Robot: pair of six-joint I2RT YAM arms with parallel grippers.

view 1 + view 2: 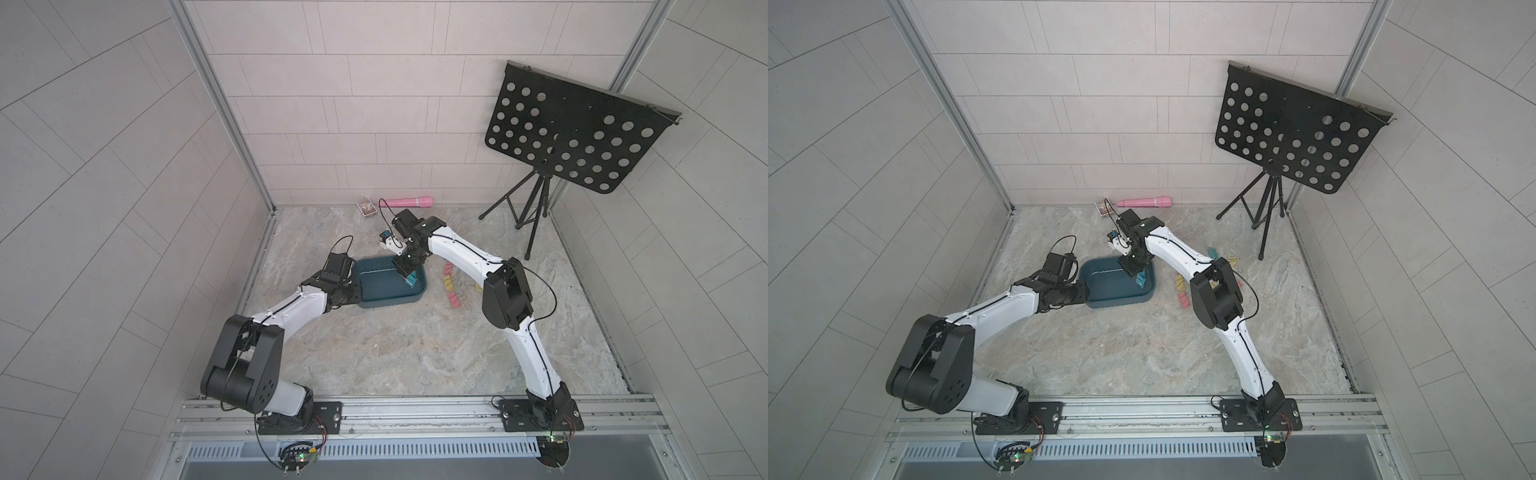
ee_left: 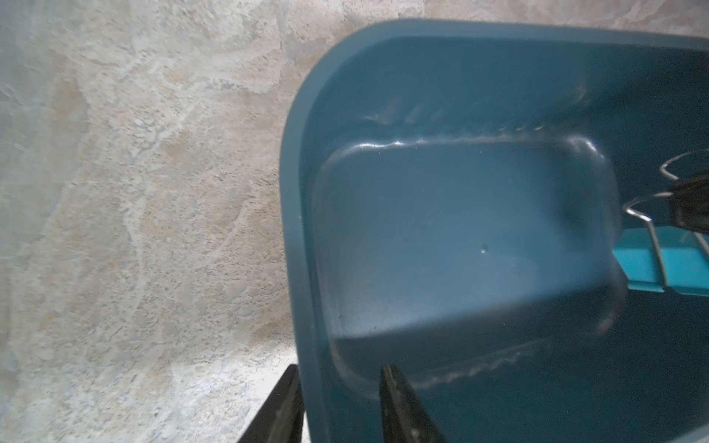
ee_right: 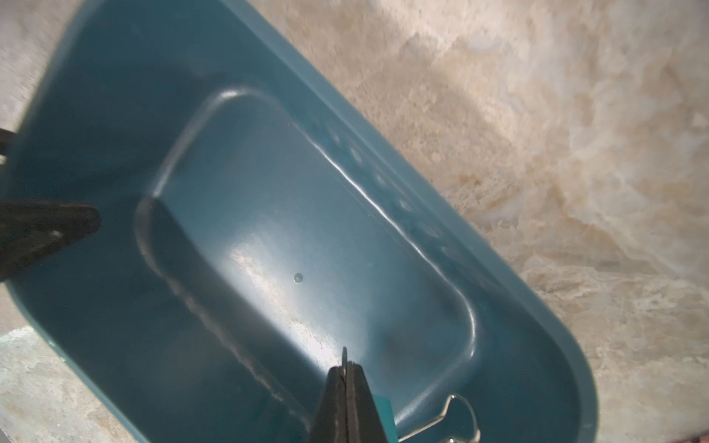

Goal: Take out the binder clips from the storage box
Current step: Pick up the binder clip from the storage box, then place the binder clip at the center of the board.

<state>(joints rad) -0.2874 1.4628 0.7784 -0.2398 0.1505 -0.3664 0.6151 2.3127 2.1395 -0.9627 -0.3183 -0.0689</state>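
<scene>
Marble-patterned tabletop (image 1: 395, 353) inside pale tiled walls, with two white-and-black robot arms reaching toward its middle. A dark teal storage box (image 1: 386, 302) sits there, lidless. The left gripper (image 2: 339, 383) stands open astride the box's left rim, one finger outside the wall and one inside, steadying it. The right gripper (image 3: 347, 368) reaches down into the box's far end, its jaws pinched tight on the silver wire handle of a teal clip (image 2: 652, 264); whether the clip is clear of the floor cannot be told.

Judging by this, the step in hand is lifting out the last clip. The next move calls for a straight rise over the wall, then a carry to the loose binder clips (image 1: 449, 284) lying on the table just beside the box.

Counts: one box; one clip inside it (the one held); at least five outside in pink, yellow and teal, with the right arm hiding some. At the back: one music stand (image 1: 573, 129), one pink cylinder (image 1: 409, 202), one small card box (image 1: 366, 208).
</scene>
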